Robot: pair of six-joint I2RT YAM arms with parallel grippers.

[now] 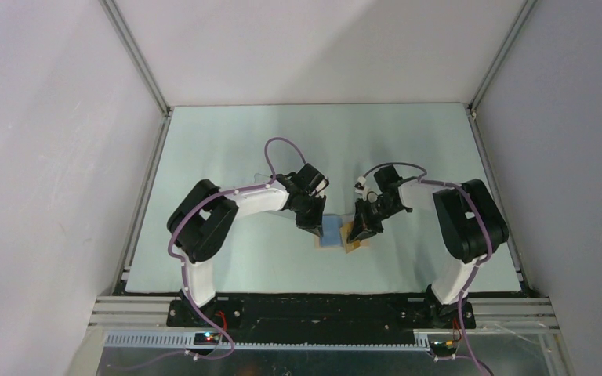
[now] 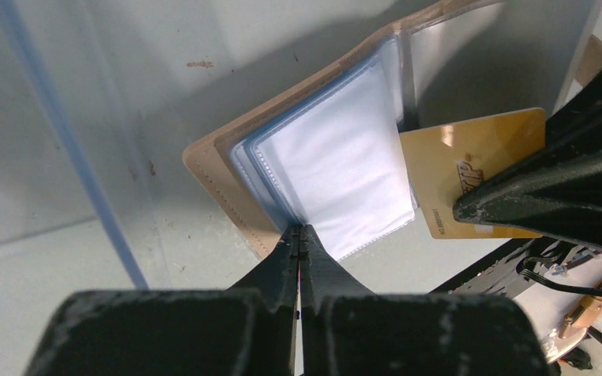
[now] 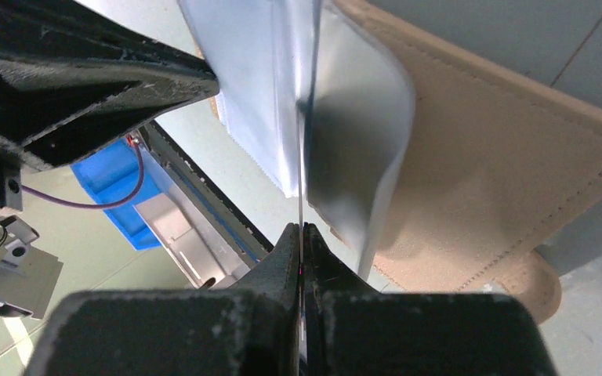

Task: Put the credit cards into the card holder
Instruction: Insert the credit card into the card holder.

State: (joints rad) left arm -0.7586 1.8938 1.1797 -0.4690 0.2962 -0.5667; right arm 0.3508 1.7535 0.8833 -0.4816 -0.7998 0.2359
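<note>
Two arms rose from the near edge of the table (image 1: 227, 149), the left arm (image 1: 204, 223) and the right arm (image 1: 470, 219) bending inward until their tips nearly met over the middle. One card holder (image 2: 218, 166) lay there, opened flat with its tan cover down and its stack of clear, blue-tinted sleeves fanned upward. The left gripper (image 2: 299, 235) had its two fingers pressed together on the lower edge of those sleeves, holding a leaf lifted off the cover. The right gripper (image 3: 302, 233) was likewise closed, pinching one orange-yellow credit card (image 2: 470, 164), the only card in sight. That card stood on edge just beside the sleeves, its corner touching the spine side of the stack, with most of its face outside the pockets. Beyond the holder the pale green table ran back to the far wall.
</note>
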